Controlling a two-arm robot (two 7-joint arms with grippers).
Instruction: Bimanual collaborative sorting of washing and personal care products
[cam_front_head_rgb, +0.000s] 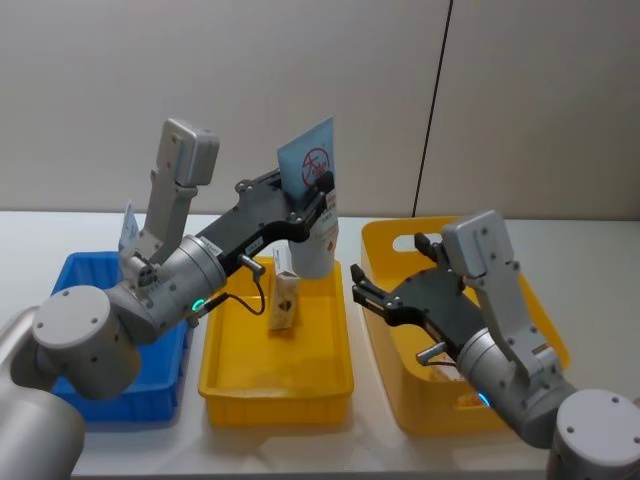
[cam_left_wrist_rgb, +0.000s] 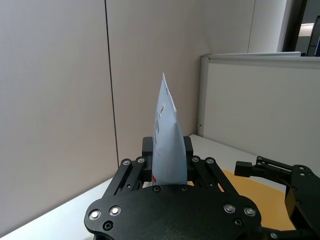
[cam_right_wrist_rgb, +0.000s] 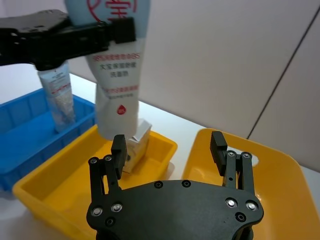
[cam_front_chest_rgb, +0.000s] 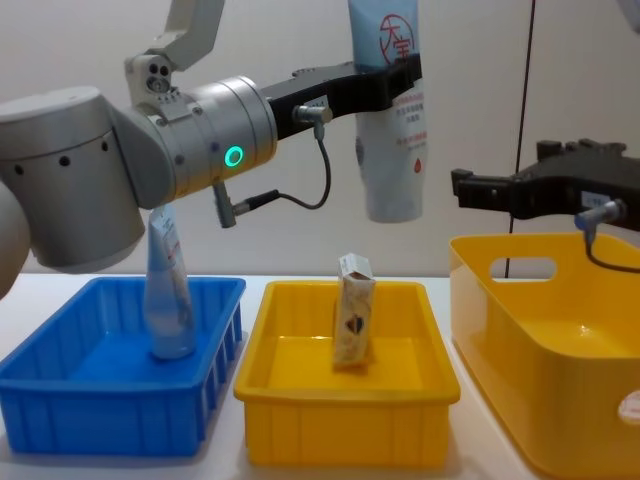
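The left gripper (cam_front_head_rgb: 318, 190) pinches the soft, likely slippery squeeze tube (cam_front_chest_rgb: 392, 150) near its flat crimped end, its firmest hold, while the right gripper (cam_front_head_rgb: 358, 290) waits open beside it.

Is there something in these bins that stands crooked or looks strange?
Little stands out. The cream carton leans slightly in the middle yellow bin, and the translucent tube stands cap-down in the blue bin. Nothing looks spilled or damaged.

Even, soft indoor light — faint shadows; frames sharp, no glare.
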